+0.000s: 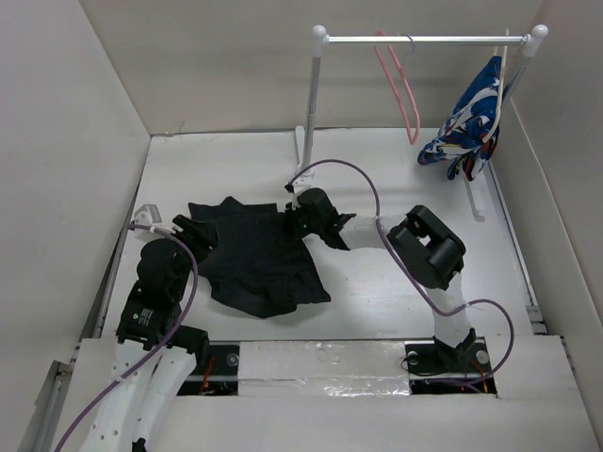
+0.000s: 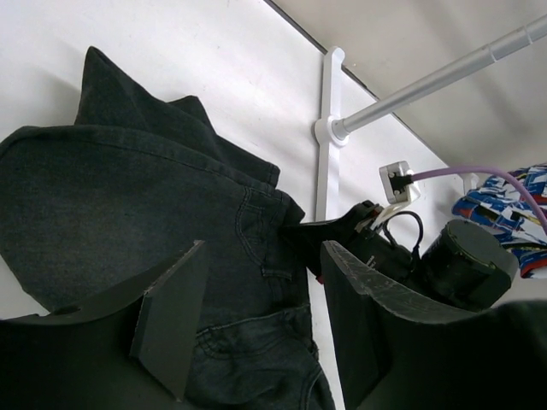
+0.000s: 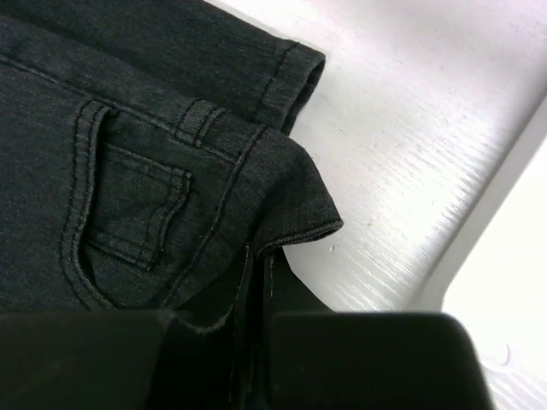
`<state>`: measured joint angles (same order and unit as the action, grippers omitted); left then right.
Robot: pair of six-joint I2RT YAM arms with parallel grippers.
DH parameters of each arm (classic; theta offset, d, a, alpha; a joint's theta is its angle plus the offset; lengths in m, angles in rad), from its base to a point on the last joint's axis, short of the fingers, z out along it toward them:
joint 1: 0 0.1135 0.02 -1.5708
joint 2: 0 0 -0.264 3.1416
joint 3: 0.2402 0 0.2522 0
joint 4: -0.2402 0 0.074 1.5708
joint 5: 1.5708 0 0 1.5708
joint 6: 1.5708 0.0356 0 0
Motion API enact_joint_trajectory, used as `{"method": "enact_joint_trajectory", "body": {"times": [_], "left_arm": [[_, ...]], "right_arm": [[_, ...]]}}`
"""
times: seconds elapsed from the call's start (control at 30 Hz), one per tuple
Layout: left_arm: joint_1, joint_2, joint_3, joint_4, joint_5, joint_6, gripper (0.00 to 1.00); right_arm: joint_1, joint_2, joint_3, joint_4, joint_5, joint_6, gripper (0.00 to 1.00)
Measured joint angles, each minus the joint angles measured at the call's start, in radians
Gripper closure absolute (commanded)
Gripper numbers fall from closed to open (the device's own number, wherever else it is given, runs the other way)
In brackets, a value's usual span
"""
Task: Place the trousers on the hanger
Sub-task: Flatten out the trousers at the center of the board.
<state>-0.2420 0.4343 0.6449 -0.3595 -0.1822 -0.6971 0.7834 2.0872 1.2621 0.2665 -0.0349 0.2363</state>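
The black trousers point(image 1: 256, 259) lie crumpled on the white table, left of centre. My right gripper point(image 1: 303, 215) is at their upper right edge. In the right wrist view it point(image 3: 261, 286) is shut on a fold of the waistband of the trousers point(image 3: 128, 154), near a pocket. My left gripper point(image 1: 191, 232) is at the trousers' left edge. In the left wrist view it point(image 2: 261, 329) is open, its fingers point(image 2: 171, 316) spread well above the dark cloth of the trousers point(image 2: 128, 196). The pink hanger point(image 1: 402, 89) hangs on the rail at the back right.
The white-and-silver rail stand point(image 1: 424, 40) stands at the back; its post and foot show in the left wrist view point(image 2: 329, 128). A blue-white-red patterned garment point(image 1: 468, 127) hangs at its right end. White walls close in the table on the left, back and right.
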Motion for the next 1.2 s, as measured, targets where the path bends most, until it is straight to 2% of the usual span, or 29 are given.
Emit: {"method": "enact_joint_trajectory", "body": {"times": [0.17, 0.37, 0.5, 0.63, 0.77, 0.9, 1.03, 1.2], "left_arm": [[0.0, 0.002, -0.018, 0.011, 0.005, -0.008, 0.43], [0.0, 0.045, -0.036, 0.066, 0.041, -0.023, 0.35], [0.0, 0.097, -0.037, 0.115, 0.061, -0.033, 0.24], [0.0, 0.13, -0.042, 0.164, 0.087, -0.045, 0.2], [0.0, 0.161, -0.097, 0.248, 0.151, -0.06, 0.19], [0.0, 0.266, -0.203, 0.369, 0.264, -0.071, 0.23], [-0.006, 0.402, -0.301, 0.473, 0.399, -0.076, 0.26], [-0.02, 0.435, -0.385, 0.554, 0.475, -0.06, 0.21]], "right_arm": [[-0.005, -0.103, -0.102, 0.022, -0.018, -0.001, 1.0], [0.047, -0.536, -0.141, -0.141, 0.121, -0.096, 1.0], [0.108, -0.882, -0.069, -0.289, 0.212, -0.172, 1.0], [0.107, -1.066, 0.108, -0.447, 0.286, -0.24, 1.0], [0.107, -1.169, 0.23, -0.57, 0.37, -0.286, 1.0], [0.107, -1.223, 0.261, -0.647, 0.443, -0.305, 1.0], [0.107, -1.207, 0.261, -0.72, 0.486, -0.309, 1.0], [0.108, -1.16, 0.251, -0.763, 0.502, -0.309, 1.0]]}}
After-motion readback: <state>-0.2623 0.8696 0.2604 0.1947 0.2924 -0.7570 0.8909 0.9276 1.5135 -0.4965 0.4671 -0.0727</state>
